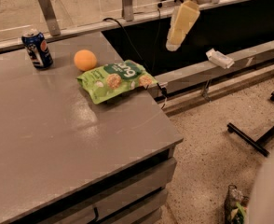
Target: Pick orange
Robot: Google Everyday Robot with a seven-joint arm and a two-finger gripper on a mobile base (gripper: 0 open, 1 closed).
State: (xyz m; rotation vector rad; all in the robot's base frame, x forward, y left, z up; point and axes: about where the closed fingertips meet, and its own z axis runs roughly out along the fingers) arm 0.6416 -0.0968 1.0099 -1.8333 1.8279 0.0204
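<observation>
The small, round, smooth orange fruit sits on the flat grey worktop near its far edge. An upright blue soda can stands on one side and a crinkled green snack bag lies just beside it on the other. The cream-coloured end effector hangs in the air past the worktop's far corner, well apart from the fruit. Seen from this angle as a single pale shape, it cannot be judged as apart or together.
</observation>
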